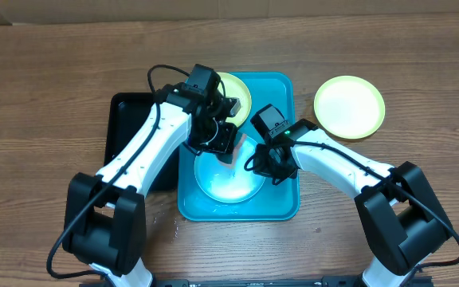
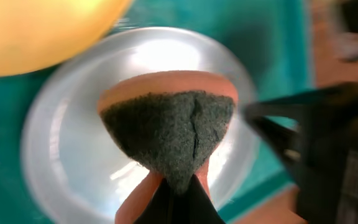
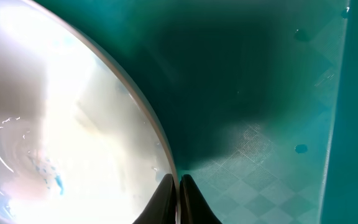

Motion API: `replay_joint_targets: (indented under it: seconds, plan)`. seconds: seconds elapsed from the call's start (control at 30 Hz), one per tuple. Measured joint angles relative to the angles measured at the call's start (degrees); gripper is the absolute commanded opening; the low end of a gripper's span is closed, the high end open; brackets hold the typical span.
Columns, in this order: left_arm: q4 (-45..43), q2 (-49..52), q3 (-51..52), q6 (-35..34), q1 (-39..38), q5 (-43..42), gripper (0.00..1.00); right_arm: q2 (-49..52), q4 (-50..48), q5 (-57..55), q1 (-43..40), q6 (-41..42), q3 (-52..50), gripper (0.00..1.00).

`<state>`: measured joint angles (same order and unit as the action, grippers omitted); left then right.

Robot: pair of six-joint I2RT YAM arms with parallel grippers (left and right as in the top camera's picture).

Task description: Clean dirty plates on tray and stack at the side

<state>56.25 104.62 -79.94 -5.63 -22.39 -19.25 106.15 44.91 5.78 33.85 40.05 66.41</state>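
The light blue plate (image 1: 228,182) lies in the turquoise tray (image 1: 281,206). My left gripper (image 1: 223,143) is shut on an orange sponge (image 2: 166,121) with a dark scouring face, held over the plate (image 2: 67,155). My right gripper (image 1: 266,163) is shut on the plate's right rim (image 3: 178,183). Small blue smudges show on the plate (image 3: 61,124). A yellow-green plate (image 1: 237,89) sits at the tray's far end, partly hidden by my left arm; it also shows in the left wrist view (image 2: 36,31). Another yellow-green plate (image 1: 349,106) lies on the table to the right.
A smaller black tray (image 1: 128,119) lies against the turquoise tray's left side, under my left arm. The tray floor (image 3: 266,93) is bare to the right of the blue plate. The table is wood.
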Motion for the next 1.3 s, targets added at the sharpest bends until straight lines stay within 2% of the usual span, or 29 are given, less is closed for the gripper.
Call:
replay_joint_targets:
  seconds: [0.17,0.33,0.47,1.03,1.3]
  plan:
    - [-4.0,0.0,4.6,-3.4,-1.6,8.9,0.04,0.0,-0.1,0.0,0.0,0.0,0.0,0.04]
    - [-9.6,0.0,11.6,-5.7,-1.6,12.5,0.04,0.0,-0.2,0.0,0.0,0.0,0.0,0.04]
    - [-12.4,0.0,15.1,-10.0,-1.6,15.3,0.04,0.0,-0.2,0.0,0.0,0.0,0.0,0.04]
    - [-15.6,0.0,16.6,-14.0,-1.6,12.1,0.04,0.0,-0.1,-0.1,0.1,0.0,0.0,0.04]
    - [-18.3,1.0,16.9,-14.1,-1.6,1.4,0.04,0.0,-0.1,-0.1,0.0,0.0,0.0,0.04]
